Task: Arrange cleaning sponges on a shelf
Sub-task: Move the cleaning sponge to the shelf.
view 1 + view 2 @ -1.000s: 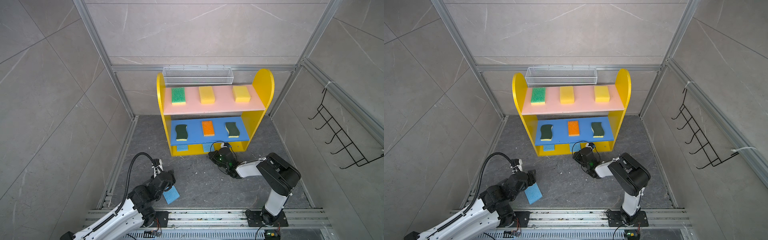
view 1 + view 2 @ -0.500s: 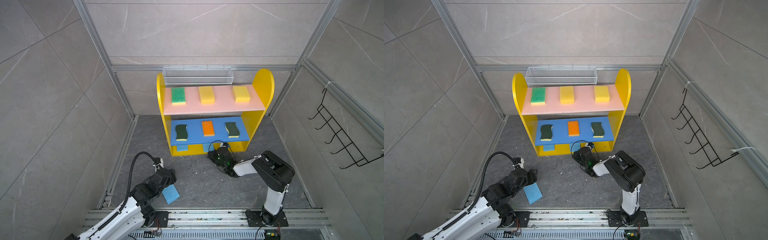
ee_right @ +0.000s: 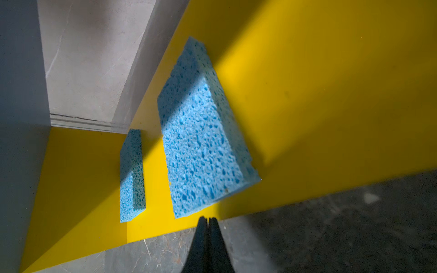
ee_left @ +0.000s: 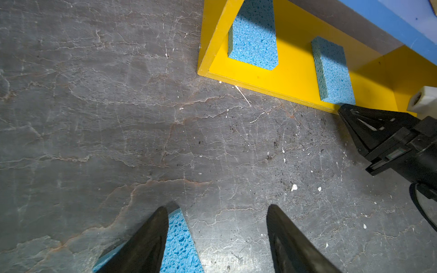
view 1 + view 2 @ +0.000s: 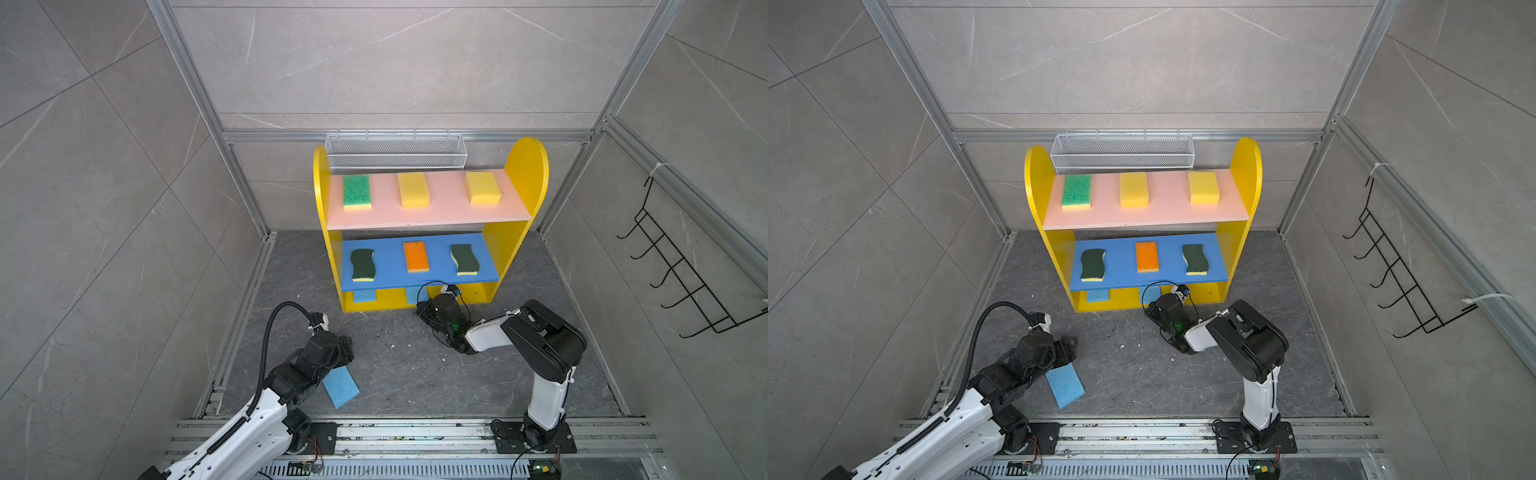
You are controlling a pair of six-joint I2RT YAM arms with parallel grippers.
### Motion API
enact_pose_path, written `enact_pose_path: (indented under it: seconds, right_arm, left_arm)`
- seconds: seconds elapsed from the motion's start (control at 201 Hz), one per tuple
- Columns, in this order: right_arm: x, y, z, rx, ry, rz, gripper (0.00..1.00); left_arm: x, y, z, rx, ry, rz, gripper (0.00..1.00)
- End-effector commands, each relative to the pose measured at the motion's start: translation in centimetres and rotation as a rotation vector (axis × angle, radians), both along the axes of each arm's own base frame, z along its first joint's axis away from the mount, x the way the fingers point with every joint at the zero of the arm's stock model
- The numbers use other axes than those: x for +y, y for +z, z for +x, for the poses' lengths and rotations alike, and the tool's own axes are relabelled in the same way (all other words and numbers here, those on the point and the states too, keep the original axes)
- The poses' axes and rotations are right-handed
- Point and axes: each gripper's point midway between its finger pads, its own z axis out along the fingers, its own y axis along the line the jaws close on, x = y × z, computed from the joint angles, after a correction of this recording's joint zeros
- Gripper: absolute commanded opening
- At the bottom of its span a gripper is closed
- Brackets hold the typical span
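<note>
The shelf [image 5: 424,214] holds a green-topped sponge [image 5: 356,191] and two yellow sponges [image 5: 413,190] on its pink board. Two dark green wavy sponges [image 5: 363,265] flank an orange-topped one [image 5: 416,256] on the blue board. Two light-blue sponges [image 4: 254,45] [image 4: 333,73] lie on the yellow base. A third light-blue sponge [image 5: 341,386] [image 5: 1065,388] lies on the floor. My left gripper [image 5: 345,349] [image 4: 217,206] hangs open over its far end, with one corner of it [image 4: 177,243] showing beside one finger. My right gripper [image 5: 422,308] [image 3: 207,218] is shut and empty at the base's front edge, just in front of the middle blue sponge [image 3: 201,141].
A white wire mesh basket [image 5: 395,151] hangs on the back wall behind the shelf. A black wire hook rack [image 5: 681,274] is on the right wall. Grey stone floor [image 5: 399,365] lies between the two arms. Aluminium rails [image 5: 415,432] run along the front.
The right arm's elbow has swung a little to the left while its shut gripper stays at the shelf base. The left gripper has edged slightly forward over the floor sponge.
</note>
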Motion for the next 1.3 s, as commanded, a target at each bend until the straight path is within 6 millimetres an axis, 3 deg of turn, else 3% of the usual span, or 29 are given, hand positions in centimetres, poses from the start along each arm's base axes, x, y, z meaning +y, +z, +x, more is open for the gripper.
enact_pose_path:
  seconds: [0.0, 0.398, 1.294]
  right_arm:
    - [0.2, 0.4, 1.1, -0.029, -0.019, 0.007, 0.05]
    - [0.5, 1.0, 1.5, -0.052, -0.017, 0.017, 0.04]
    - [1.2, 0.1, 2.1, -0.046, -0.005, 0.034, 0.03]
  left_arm:
    - [-0.4, 0.5, 0.4, -0.027, -0.024, -0.006, 0.69]
    - [-0.5, 0.4, 0.5, -0.017, -0.018, -0.015, 0.68]
    - [-0.5, 0.6, 0.8, -0.015, -0.01, -0.01, 0.67]
